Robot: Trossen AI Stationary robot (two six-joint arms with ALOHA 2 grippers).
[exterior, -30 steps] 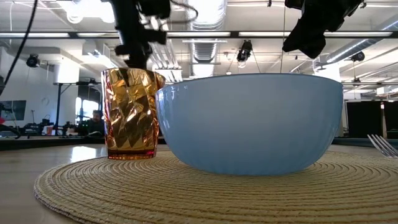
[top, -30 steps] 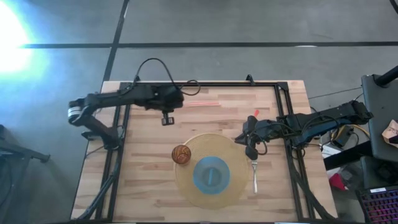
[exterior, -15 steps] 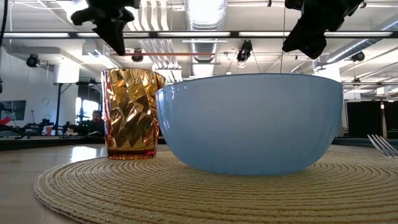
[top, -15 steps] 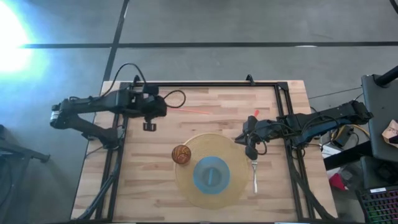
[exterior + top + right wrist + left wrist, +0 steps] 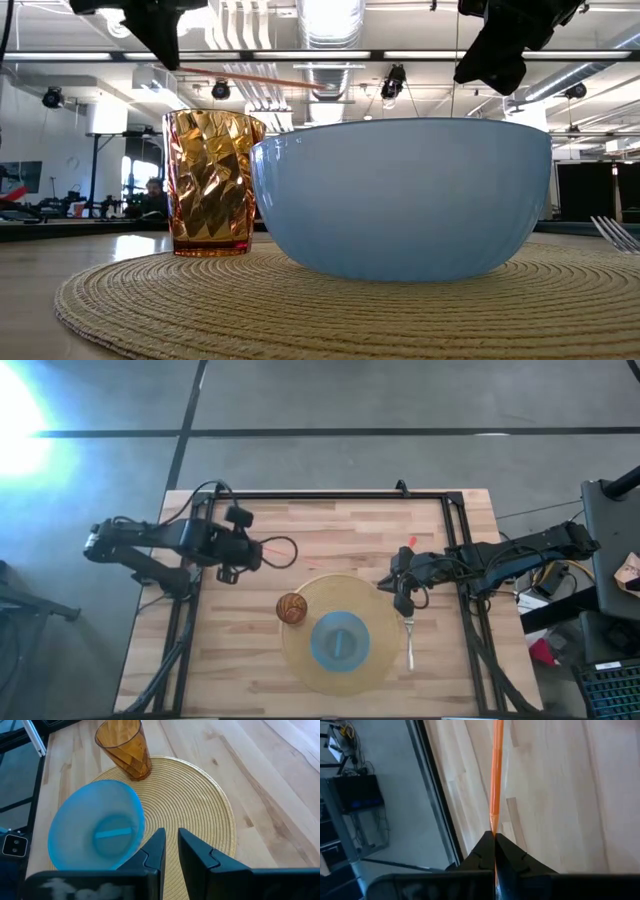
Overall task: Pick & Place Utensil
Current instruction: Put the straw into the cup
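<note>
A thin orange stick (image 5: 270, 545) is held in my left gripper (image 5: 252, 548), above the table's left half; the low view shows the stick (image 5: 250, 77) in the air, sloping down toward its free end. My right gripper (image 5: 403, 603) hovers over the right rim of a round woven placemat (image 5: 300, 660), its fingers a narrow gap apart and holding nothing. A blue bowl (image 5: 340, 641) and an amber cup (image 5: 291, 608) stand on the placemat. A metal fork (image 5: 409, 644) lies on the table beside the mat's right edge. My left gripper (image 5: 494, 837) pinches the orange stick's near end (image 5: 493, 822) between its two shut fingers. The fingers lie across the stick, which runs out sideways from them. It is lifted clear of the table, free end toward the table's right and sloping slightly down.
A black frame (image 5: 330, 494) runs along the table's far, left and right sides. A small red object (image 5: 411, 541) lies near the right arm. Bare wood shows between the left gripper and the placemat, and along the far part of the table.
My left gripper has moved toward the table's left edge and a little toward the near edge, and has risen. The orange stick has gone with it, from the far middle of the table to the left half, and now tilts with its free end lower.
</note>
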